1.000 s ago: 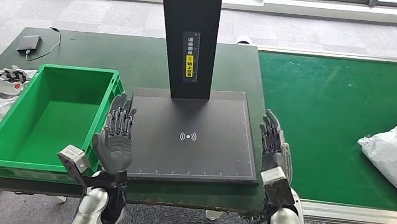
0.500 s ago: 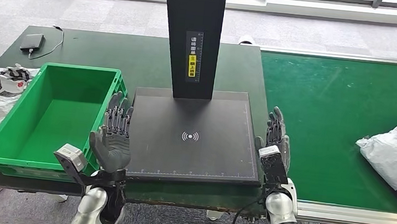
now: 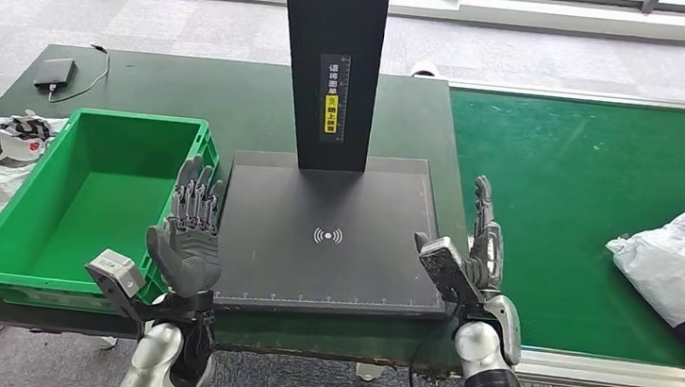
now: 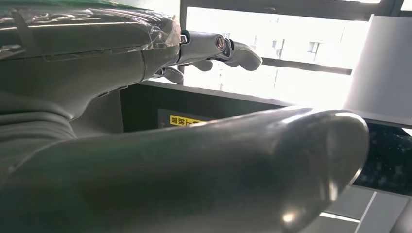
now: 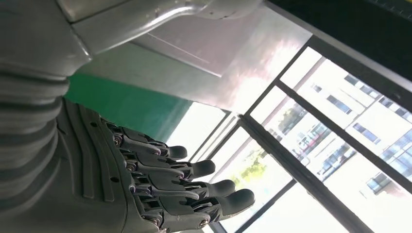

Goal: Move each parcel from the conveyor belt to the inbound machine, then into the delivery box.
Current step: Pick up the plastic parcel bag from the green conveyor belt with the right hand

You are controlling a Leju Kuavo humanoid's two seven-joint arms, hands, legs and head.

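Green belting (image 3: 558, 176) runs right of the dark scanner plate (image 3: 330, 235). Since a second ago the right hand (image 3: 477, 249) has turned edge-on beside the plate; the left hand (image 3: 188, 231) has barely shifted; both have fingers spread, holding nothing. One white parcel (image 3: 682, 269) lies at the belt's right edge, well apart. An empty green crate (image 3: 92, 193) sits left. Yellow label (image 3: 331, 112) on the post: unreadable.

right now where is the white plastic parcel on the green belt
In the head view the white plastic parcel lies at the far right edge of the green conveyor belt, well right of the right hand, untouched.
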